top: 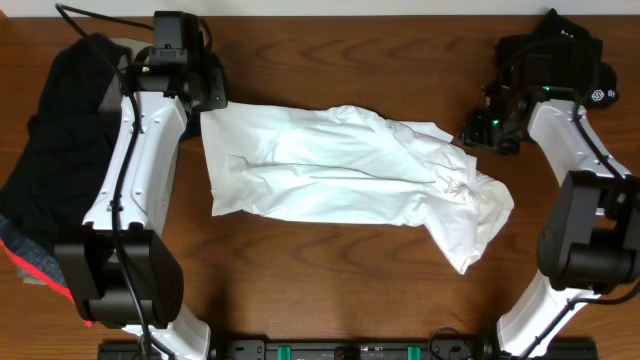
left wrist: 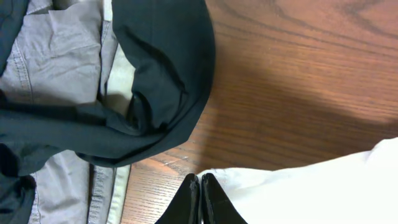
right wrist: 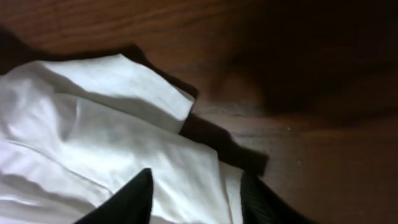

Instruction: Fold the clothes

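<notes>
The white T-shirt (top: 340, 165) is lying across the middle of the surface (top: 330, 290), its long side running from the left edge toward the right edge. The half nearer the left edge is lying fairly flat. The half nearer the right edge is bunching into creases and trailing a lobe toward the near edge, so the fold looks only partly made.

At the shirt's far-left corner the left gripper (left wrist: 200, 193) is raised well above the surface with its fingers pressed together. It may be holding that corner up, though I cannot tell whether any cloth is caught between them.

The right gripper (right wrist: 196, 180) is hovering over the sleeve end near the right edge with its fingers spread and white fabric showing between them, seemingly lining up a pinch on the rumpled part.

The other clothes, a black garment (left wrist: 168, 62) over a grey one (left wrist: 62, 50), are waiting in a heap at the left edge, clear of the working area.
</notes>
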### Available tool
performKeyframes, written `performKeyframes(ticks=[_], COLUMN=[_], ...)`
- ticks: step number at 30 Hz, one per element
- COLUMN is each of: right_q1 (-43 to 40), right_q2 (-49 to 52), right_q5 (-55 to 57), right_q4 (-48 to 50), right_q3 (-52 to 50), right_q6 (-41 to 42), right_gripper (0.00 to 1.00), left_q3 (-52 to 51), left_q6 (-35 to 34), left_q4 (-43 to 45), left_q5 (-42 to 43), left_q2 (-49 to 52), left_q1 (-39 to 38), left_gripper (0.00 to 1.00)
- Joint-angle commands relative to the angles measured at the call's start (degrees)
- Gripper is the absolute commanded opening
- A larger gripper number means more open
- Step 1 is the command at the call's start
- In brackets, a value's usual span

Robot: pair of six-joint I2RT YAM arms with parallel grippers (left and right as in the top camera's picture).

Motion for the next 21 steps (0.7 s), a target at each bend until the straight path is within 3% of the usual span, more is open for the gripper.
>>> performKeyframes(ticks=[1, 9, 13, 21], right_q1=[2.14, 3.91, 3.87, 4.0], right_q2=[1.9, 1.99, 2.01, 2.01], right_q5=[1.46, 10.49, 16.31, 16.37], right_q4=[0.11, -2.05, -3.96, -3.52], right_q3=[-0.48, -0.48, -0.48, -0.96], right_q6=[0.48, 6.6, 10.69, 10.69], right_gripper=[0.36, 0.25, 0.26, 0.24], left_q3=[0.74, 0.74, 0.74, 0.74], left_q6=[1.81, 1.81, 1.81, 1.81], left_q4=[0.26, 0.24, 0.24, 0.17], left_q5=[-1.14, -1.14, -1.14, -1.14], left_q2=[0.0, 0.0, 0.0, 0.0], left_q1=[0.04, 0.04, 0.04, 0.04], left_gripper=[0.06, 0.06, 0.06, 0.06])
